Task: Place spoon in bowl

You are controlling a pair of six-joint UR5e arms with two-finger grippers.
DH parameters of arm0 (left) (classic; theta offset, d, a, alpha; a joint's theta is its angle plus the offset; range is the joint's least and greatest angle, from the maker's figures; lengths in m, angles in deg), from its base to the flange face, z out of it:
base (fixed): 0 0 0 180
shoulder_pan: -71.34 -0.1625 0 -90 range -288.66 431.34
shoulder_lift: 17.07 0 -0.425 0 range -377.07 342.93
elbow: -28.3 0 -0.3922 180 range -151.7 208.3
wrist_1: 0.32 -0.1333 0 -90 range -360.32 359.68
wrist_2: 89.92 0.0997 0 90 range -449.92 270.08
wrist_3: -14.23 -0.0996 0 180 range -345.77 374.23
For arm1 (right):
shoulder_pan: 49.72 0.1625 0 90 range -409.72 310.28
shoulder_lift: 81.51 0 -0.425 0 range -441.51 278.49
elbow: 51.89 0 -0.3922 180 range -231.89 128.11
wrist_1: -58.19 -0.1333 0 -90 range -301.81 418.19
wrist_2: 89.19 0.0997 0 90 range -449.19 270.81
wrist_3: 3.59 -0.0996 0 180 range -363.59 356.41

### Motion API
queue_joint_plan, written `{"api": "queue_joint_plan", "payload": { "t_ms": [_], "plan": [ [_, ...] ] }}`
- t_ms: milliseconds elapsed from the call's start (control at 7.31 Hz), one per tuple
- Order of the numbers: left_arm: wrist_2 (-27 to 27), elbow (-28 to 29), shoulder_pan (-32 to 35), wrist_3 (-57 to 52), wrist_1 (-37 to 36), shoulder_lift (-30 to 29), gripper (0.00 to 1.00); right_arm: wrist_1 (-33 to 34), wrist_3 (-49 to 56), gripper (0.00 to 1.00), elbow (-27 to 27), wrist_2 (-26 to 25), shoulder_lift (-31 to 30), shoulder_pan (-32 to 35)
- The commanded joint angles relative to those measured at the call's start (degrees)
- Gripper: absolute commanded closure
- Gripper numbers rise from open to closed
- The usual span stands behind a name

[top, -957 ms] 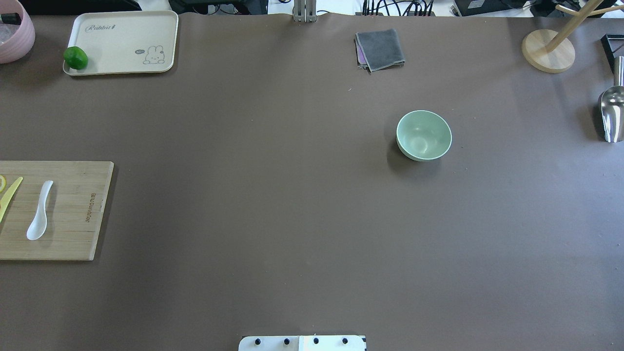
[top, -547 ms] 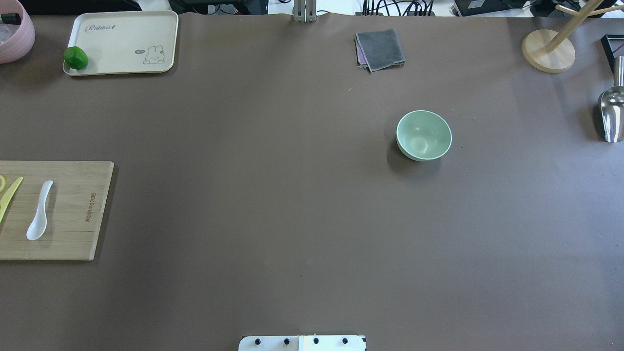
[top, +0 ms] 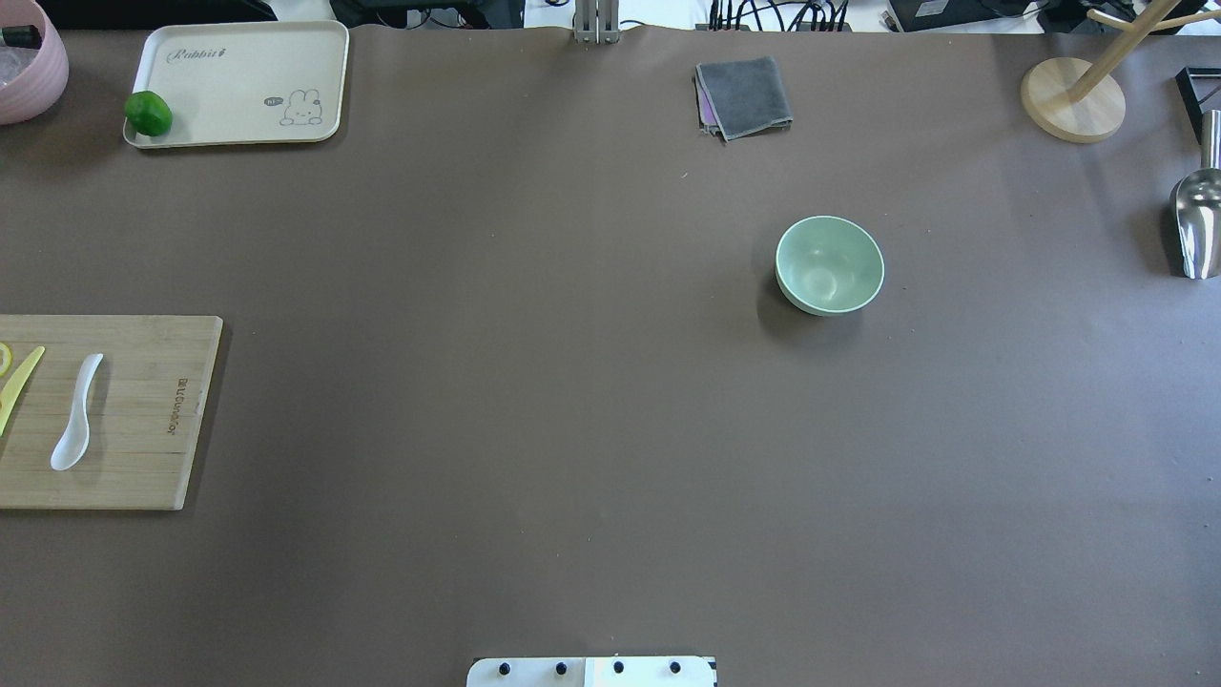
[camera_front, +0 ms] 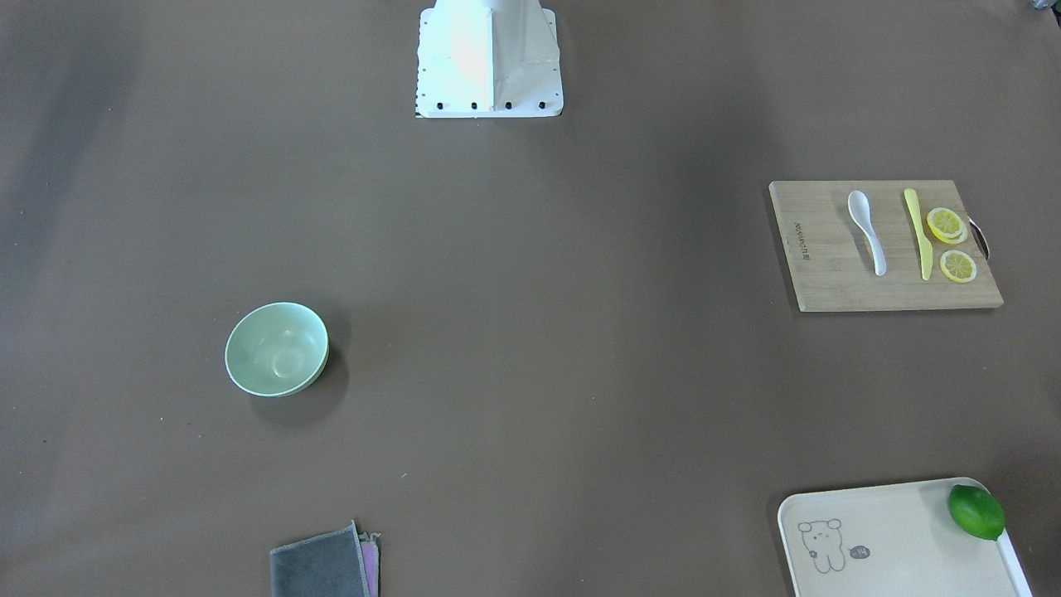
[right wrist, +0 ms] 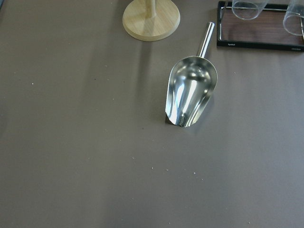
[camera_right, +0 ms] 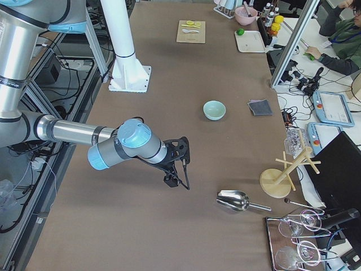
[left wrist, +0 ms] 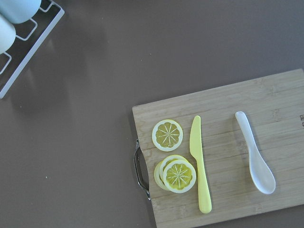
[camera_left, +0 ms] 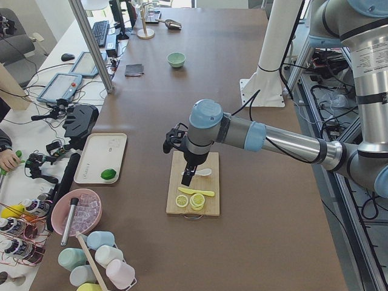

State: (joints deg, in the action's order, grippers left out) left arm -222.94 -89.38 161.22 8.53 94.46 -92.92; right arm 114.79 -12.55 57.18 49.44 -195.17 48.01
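Although both grippers appear only in the side views, their positions are readable: the left gripper (camera_left: 187,179) hangs raised above the region of the cutting board (top: 143,429); the right gripper (camera_right: 179,183) hangs over bare table near the metal scoop (right wrist: 190,92); whether either pair of fingers is spread or closed cannot be told from these views. On the robot's left, level with the near half of the table, the spoon (top: 76,412) lies flat on the board, scoop end toward the robot, handle pointing away; a yellow knife (left wrist: 200,164) lies roughly parallel beside it, apart from it; lemon slices (left wrist: 167,135) lie on the knife's other side, toward the board's metal handle. Farther out, on the robot's right, the bowl (top: 829,264) stands upright on the table, well apart from the spoon. At the far edge lie a folded grey cloth (top: 744,95), a cream tray (top: 238,86) carrying a lime (top: 148,113), and a round wooden stand base (top: 1072,99).
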Motion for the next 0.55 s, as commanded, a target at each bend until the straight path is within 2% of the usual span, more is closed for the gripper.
{"api": "queue_joint_plan", "payload": {
  "t_ms": [0, 137, 274, 410],
  "plan": [
    [-0.21, 9.61, -0.14, 0.34, 13.64, -6.38, 0.01, -0.36, -3.14, 0.00, -0.09, 2.59, 2.20, -0.17],
    [-0.22, 10.01, -0.14, 0.34, 14.55, -7.64, 0.01, -0.27, -11.79, 0.00, -0.18, 2.69, 3.60, -1.48],
    [-2.05, 10.10, -0.23, 6.34, 15.95, -8.26, 0.01, -0.45, -19.70, 0.00, -0.09, 1.82, 4.92, -5.23],
    [-2.85, 10.80, -0.58, 10.75, 21.27, -8.18, 0.01, -0.36, -27.18, 0.00, -0.26, -0.88, 7.72, -10.41]
  ]
}}
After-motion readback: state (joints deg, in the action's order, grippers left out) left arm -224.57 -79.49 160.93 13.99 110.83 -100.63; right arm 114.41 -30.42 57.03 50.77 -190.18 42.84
